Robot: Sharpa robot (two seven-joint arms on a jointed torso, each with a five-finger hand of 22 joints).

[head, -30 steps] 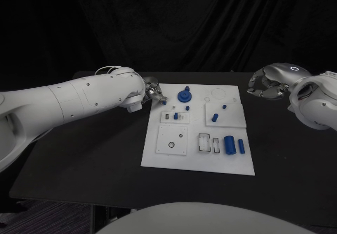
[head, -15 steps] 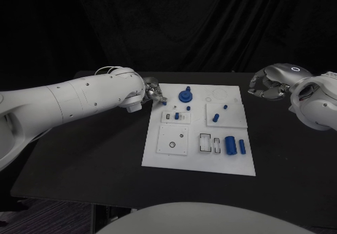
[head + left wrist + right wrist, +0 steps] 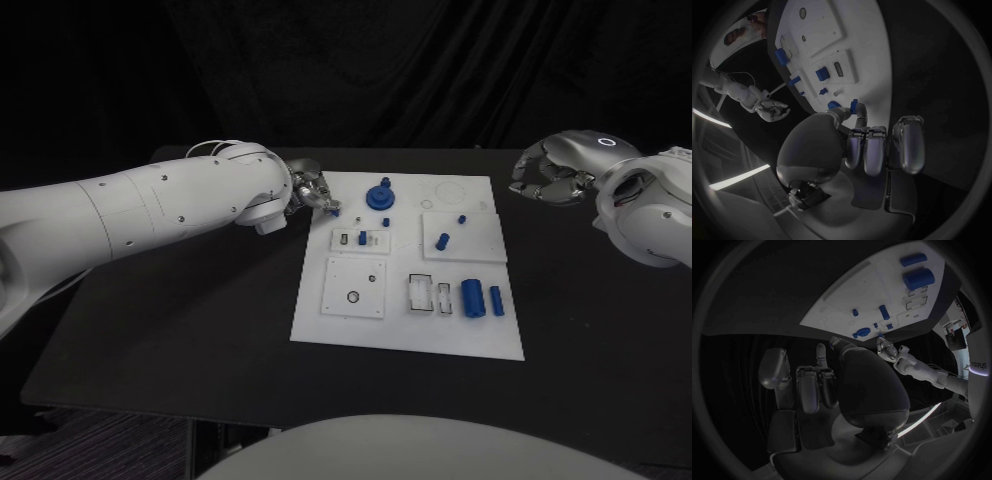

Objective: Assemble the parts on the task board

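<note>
The white task board (image 3: 353, 325) lies in the middle of the black table. My left hand (image 3: 309, 190) hovers at the board's far left corner and pinches a small blue part (image 3: 335, 211) between thumb and finger, seen close up as the blue part (image 3: 853, 106) just over the board's edge (image 3: 870, 60). My right hand (image 3: 554, 176) hangs off the board's far right corner, fingers loosely bent, holding nothing. A blue gear-like part (image 3: 381, 195) stands on the board next to the left hand.
Small blue pegs (image 3: 443, 240) stand in the board's raised white tiles. Two bigger blue cylinders (image 3: 472, 296) lie near its front right. An open rectangular slot (image 3: 420, 290) sits beside them. Bare black table surrounds the board.
The left arm has shifted slightly at the board's far left corner, with the blue part still pinched. The right hand has not moved.
</note>
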